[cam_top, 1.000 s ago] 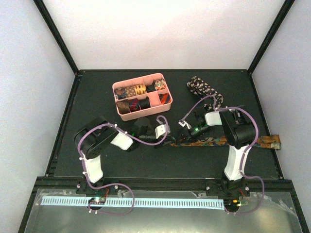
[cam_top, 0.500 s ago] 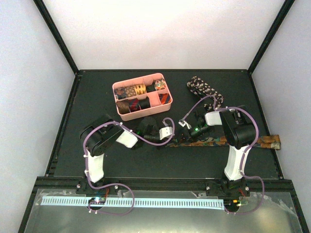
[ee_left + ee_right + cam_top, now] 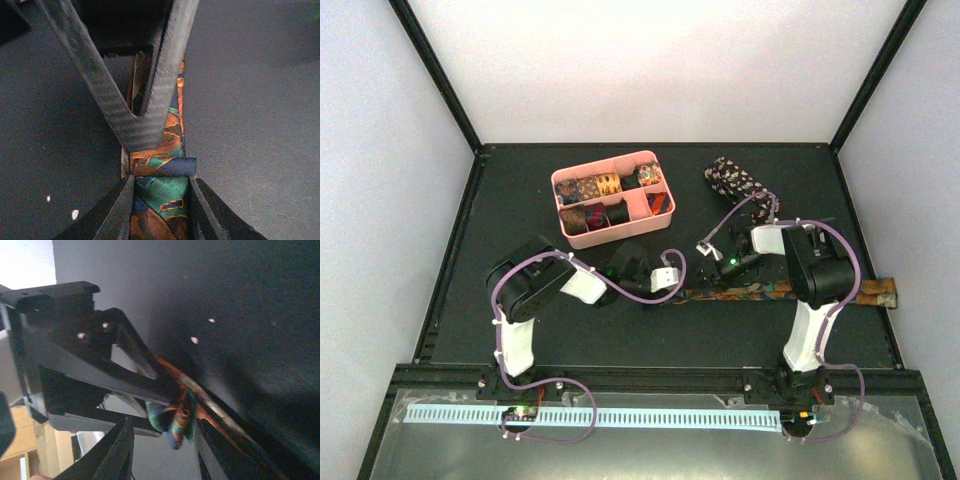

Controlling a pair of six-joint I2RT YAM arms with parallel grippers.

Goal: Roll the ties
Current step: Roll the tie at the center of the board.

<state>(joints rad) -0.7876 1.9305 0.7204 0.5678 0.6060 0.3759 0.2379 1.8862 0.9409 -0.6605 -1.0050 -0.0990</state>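
The black table [image 3: 520, 320] takes up most of the overhead shot. Both arms reach in from the near edge, the left arm [image 3: 525, 290] bent toward the middle and the right arm [image 3: 817, 275] standing on the right side.

At the far left-centre there's a pink tray [image 3: 655, 218] with a bunch of rolled ties [image 3: 608, 185] sitting in its compartments.

The main thing here is the long patterned tie [image 3: 750, 292], orange, brown, blue and green. It's stretched flat left to right across the near-middle of the table, passing under the right arm. Its right end reaches the table's right edge. Its left end sits about mid-table, where the two grippers meet.

The black speckled tie [image 3: 735, 182] is bunched up at the far right, just beside the tray and well apart from the long one.

The left gripper [image 3: 161, 185] is closed down on the long tie near its left end. In the wrist view, both fingers press against the fabric edges, and there's a folded-over bit just ahead of the tips.

The right gripper [image 3: 165, 427] comes at the same end from the other side. Its fingers are a little way apart, with the tie's folded end in the gap and a sliver of space on one side. It doesn't look clamped.
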